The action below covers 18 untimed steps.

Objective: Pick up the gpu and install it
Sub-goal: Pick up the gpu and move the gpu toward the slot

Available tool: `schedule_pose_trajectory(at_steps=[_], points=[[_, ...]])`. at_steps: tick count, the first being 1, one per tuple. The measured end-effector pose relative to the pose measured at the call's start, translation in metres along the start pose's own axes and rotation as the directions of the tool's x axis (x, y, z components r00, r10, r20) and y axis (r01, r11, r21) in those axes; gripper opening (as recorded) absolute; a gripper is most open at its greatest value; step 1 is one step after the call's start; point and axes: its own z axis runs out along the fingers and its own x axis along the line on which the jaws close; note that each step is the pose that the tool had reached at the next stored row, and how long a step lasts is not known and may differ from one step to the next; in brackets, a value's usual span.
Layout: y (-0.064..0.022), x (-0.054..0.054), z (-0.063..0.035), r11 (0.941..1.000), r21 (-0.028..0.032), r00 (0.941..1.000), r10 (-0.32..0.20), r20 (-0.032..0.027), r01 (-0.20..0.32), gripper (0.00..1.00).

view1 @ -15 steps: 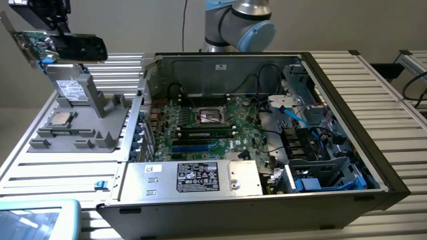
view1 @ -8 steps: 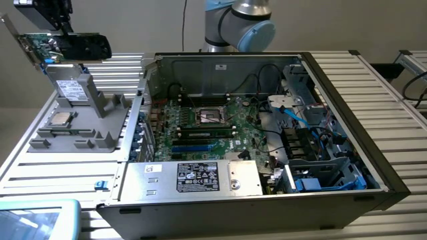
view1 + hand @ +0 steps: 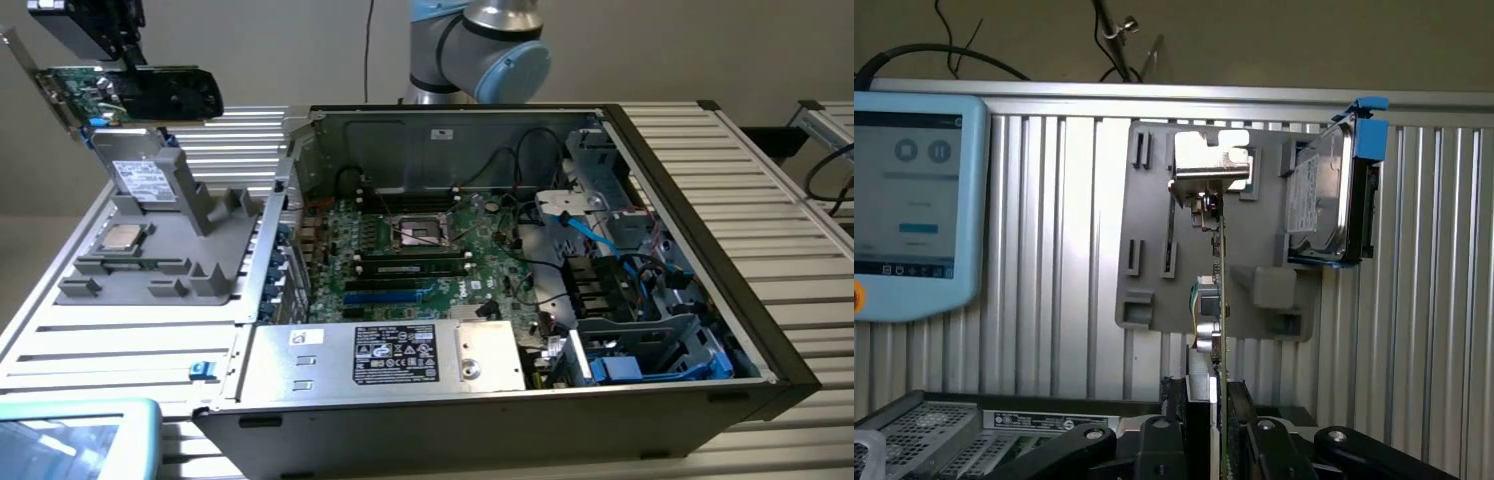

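One gripper (image 3: pixel 1219 440) clamped shut on gpu (image 3: pixel 140 92), held high at ten o'clock from case (image 3: pixel 441 125), above holder (image 3: pixel 200 215). Risk of slip or tilt from thin edge grip, of bracket (image 3: pixel 1209 170) snagging holder.

One gpu (image 3: pixel 134 92), one open computer case (image 3: pixel 400 130), one gray holder (image 3: pixel 200 270), one drive (image 3: pixel 1319 200), one pendant (image 3: pixel 919 200).

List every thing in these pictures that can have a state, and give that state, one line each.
gripper: shut on the gpu, above the grey holder.
gpu: held in the air, not yet in the case.
computer case: open, motherboard exposed.
hard drive: upright in the grey holder.
processor chip: lying flat on the grey holder.
tablet: screen lit.
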Motion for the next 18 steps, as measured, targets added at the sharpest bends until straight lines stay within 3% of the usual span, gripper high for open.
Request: schedule_pose_trajectory(at_steps=[5,18], points=[[-0.0005,0.0,0.0,1.0,-0.0001,1.0,0.0,-0.0001,0.0,0.27],[-0.0587,0.001,0.0013,1.0,-0.0002,0.9999,0.0,0.0108,0.0,0.27]])
